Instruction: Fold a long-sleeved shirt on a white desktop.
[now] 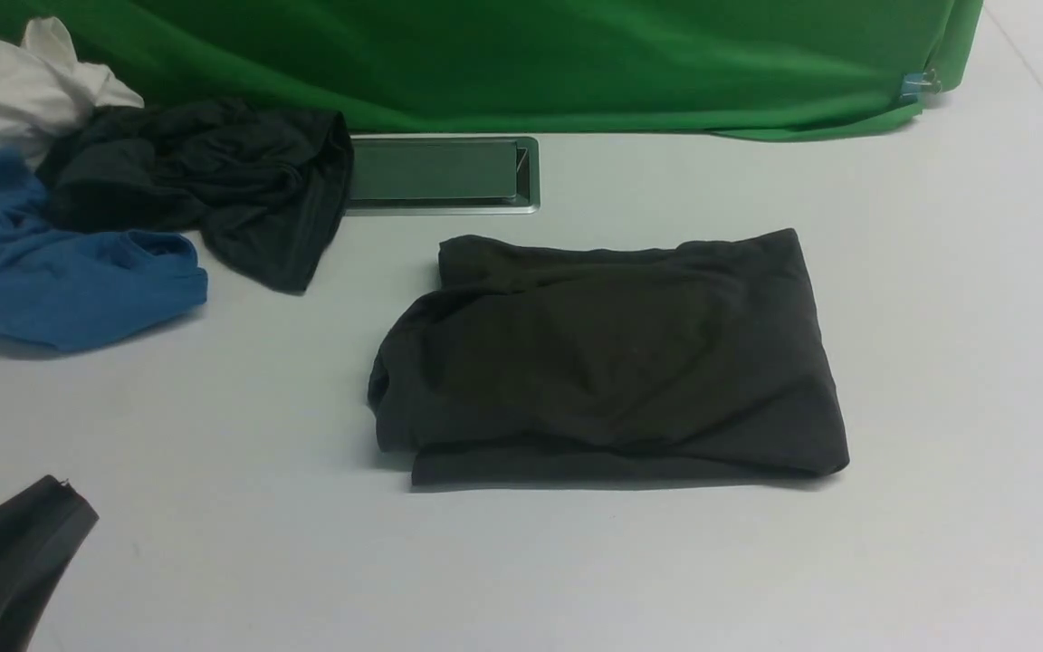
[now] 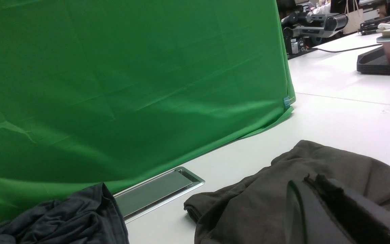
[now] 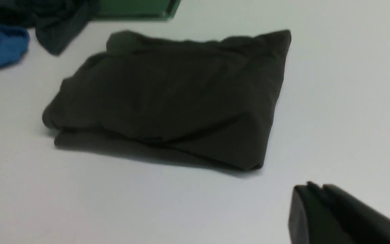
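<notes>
Dark brownish-black long-sleeved shirt lies folded, rumpled — left claw and right claw closed, empty.

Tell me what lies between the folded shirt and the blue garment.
Only bare white desktop separates the long-sleeved shirt from the blue garment, shown in the front view.

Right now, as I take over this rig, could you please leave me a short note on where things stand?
Left gripper: shut, empty, raised over the near left of the white desktop.
Right gripper: shut, empty, clear of the cloth.
Long-sleeved shirt: folded into a compact rectangle mid-desk, near the cable hatch, touched by neither gripper.
Other garments: piled at the far left, apart from it.
Done: the fold looks complete.
Left: probably nothing, perhaps tidying the slightly uneven left edge.
</notes>
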Robot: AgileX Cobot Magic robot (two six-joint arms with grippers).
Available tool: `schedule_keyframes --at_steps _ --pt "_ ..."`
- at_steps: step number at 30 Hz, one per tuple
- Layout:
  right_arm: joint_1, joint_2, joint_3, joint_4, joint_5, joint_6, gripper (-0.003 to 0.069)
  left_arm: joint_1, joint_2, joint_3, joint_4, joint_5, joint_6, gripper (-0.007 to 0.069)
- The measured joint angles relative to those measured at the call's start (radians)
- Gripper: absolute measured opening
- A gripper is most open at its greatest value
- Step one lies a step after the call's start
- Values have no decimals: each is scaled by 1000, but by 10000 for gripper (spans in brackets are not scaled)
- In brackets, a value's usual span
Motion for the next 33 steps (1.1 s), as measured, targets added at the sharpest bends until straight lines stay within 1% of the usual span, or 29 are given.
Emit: schedule_keyframes --at_steps 1,4,17,21,23,25,26,27,28,30,33 --pt "0 -35 21 0 -22 6 34 0 0 0 0 0 0 19" --pt "0 -84 49 0 -34 8 30 0 0 0 0 0 0 19" --pt "0 -94 55 -1 -51 9 40 0 0 0 4 0 0 19" --pt "-6 -108 61 -34 -60 9 39 0 0 0 4 0 0 19" --pt "-23 -140 75 -42 -74 -15 31 0 0 0 4 0 0 19" --pt "-62 -219 140 -46 -158 -116 29 0 0 0 4 0 0 19" --pt "-76 -246 168 -48 -199 -140 29 0 0 0 4 0 0 19" --pt "-76 -252 175 -48 -199 -145 29 0 0 0 4 0 0 19" --pt "-96 -303 237 -49 -270 -172 29 0 0 0 4 0 0 19" --pt "-115 -357 317 -51 -340 -185 29 0 0 0 4 0 0 19" --pt "-126 -407 406 -52 -386 -193 29 0 0 0 4 0 0 19"
